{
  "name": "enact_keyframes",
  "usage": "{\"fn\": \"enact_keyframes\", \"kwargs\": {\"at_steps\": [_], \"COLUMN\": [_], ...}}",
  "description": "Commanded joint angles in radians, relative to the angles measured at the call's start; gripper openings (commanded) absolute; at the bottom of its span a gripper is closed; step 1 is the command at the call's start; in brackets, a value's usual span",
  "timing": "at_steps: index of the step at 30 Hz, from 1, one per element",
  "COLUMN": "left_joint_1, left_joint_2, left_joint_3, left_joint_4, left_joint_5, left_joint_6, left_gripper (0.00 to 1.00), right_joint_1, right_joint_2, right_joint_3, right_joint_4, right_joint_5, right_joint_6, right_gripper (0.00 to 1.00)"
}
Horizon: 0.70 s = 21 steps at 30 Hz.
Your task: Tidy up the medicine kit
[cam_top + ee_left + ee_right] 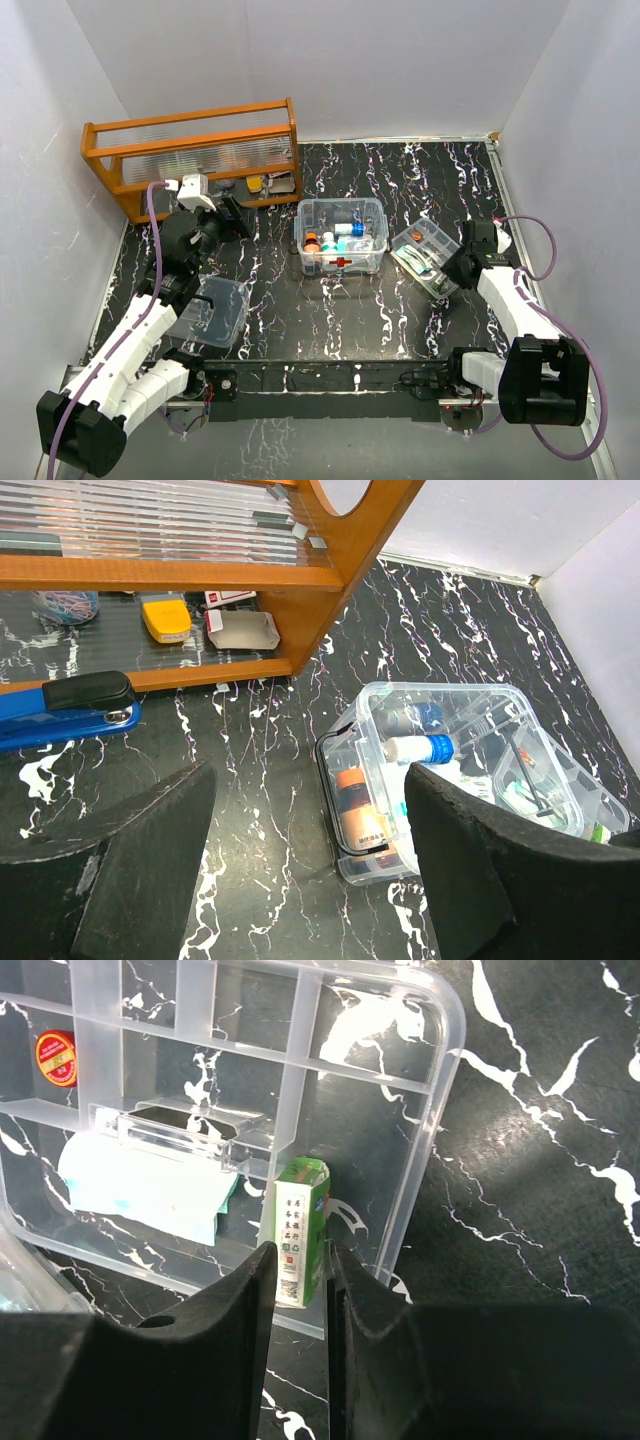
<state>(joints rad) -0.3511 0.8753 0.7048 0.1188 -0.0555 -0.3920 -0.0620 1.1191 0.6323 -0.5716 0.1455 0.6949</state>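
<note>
The medicine kit (340, 235), a clear box with a red cross, stands open at the table's middle and holds several bottles. In the left wrist view the kit (480, 705) shows an orange-capped brown bottle (360, 810) and a blue-capped white bottle (420, 748). A clear lid (215, 310) lies at the front left, partly under my left arm. My left gripper (238, 215) (310, 780) is open and empty above the table, left of the kit. My right gripper (447, 268) (300, 1255) is partly open at a small green-and-white box (300, 1215) inside a clear compartment tray (440, 1090) (420, 245).
An orange wooden rack (190, 150) with ribbed clear panels stands at the back left. On its shelf are a yellow item (165, 618) and a small white tray (240, 630), with a blue stapler (70, 708) in front. A white-and-teal packet (150, 1180) lies in the tray. White walls close in on three sides.
</note>
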Motion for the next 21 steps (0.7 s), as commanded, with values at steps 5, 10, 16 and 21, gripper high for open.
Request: {"fn": "enact_keyframes", "kwargs": {"at_steps": [5,10,16,21], "left_joint_1": [-0.006,-0.005,-0.005,-0.005], "left_joint_2": [-0.008,-0.006,-0.007,-0.006], "left_joint_3": [0.0,0.0,0.001,-0.001], "left_joint_4": [0.019,0.019,0.02,0.019], "left_joint_5": [0.0,0.0,0.0,0.002], "left_joint_6": [0.008,0.008,0.008,0.008], "left_gripper": [0.75,0.75,0.75,0.75], "right_joint_1": [-0.005,-0.005,-0.005,-0.005], "right_joint_2": [0.016,0.031,0.045,0.038], "right_joint_3": [0.045,0.028,0.024,0.03], "right_joint_4": [0.09,0.101,0.068,0.019], "right_joint_5": [-0.095,-0.098,-0.048,0.011], "right_joint_6": [-0.057,-0.06,-0.05,-0.042], "right_gripper": [0.2,0.15,0.2,0.31]}}
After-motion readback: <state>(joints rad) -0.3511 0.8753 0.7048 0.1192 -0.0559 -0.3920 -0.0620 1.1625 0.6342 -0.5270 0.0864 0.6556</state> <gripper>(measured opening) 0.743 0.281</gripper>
